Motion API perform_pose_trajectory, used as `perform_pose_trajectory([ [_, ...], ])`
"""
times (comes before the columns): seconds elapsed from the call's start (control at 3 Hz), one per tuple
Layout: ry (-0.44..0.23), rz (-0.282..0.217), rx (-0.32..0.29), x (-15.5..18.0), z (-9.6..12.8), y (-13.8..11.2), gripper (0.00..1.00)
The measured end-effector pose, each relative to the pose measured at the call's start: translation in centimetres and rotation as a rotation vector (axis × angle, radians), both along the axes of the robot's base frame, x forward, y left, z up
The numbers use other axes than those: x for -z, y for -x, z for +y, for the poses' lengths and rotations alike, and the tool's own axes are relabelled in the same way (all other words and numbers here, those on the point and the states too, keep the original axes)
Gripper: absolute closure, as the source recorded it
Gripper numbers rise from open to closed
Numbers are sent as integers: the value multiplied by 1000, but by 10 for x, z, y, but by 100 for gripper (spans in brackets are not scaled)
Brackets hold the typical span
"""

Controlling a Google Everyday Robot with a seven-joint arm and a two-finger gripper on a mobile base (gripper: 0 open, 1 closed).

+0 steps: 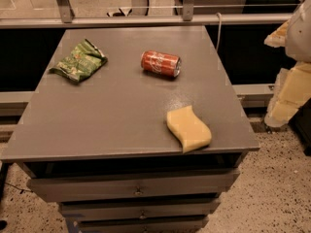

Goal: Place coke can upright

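The coke can (161, 63) is lying on its side in the far half of the table (121, 110), a bit right of centre. Its long axis runs roughly left to right, and one silver end faces the right-front. So nothing's been stood up yet, and the step in hand is really just getting to it and picking it up.

How I'd go about it: come down from above and grip across the round body near the middle, not over the ends. Sideways like that it'll want to roll toward the front or back if nudged, so I'd close on it squarely without pushing. Then lift, tip it so a silver end points down, and set it on bare table. I'd only let go once the base sits flat, since a tilted can will likely flop right back over.

There's plenty of room around it. The green snack bag (78, 61) is well off to its left, and the yellow sponge (188, 128) sits near the front right edge, well apart from the can.

The gripper (290, 93) is way over at the right edge of the view, beyond the table's side and touching nothing on it. It's fully open, and I don't see anything held in it.
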State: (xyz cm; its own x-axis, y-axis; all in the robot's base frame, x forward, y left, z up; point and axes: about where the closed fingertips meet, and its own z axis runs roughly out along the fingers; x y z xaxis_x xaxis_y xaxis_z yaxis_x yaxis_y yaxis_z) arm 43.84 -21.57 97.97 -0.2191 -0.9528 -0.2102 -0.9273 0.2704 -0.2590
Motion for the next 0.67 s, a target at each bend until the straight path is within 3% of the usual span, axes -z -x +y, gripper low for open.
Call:
perform_pose_trajectory([
  [0.67,-9,-17,-13,-2,4,-5,0],
])
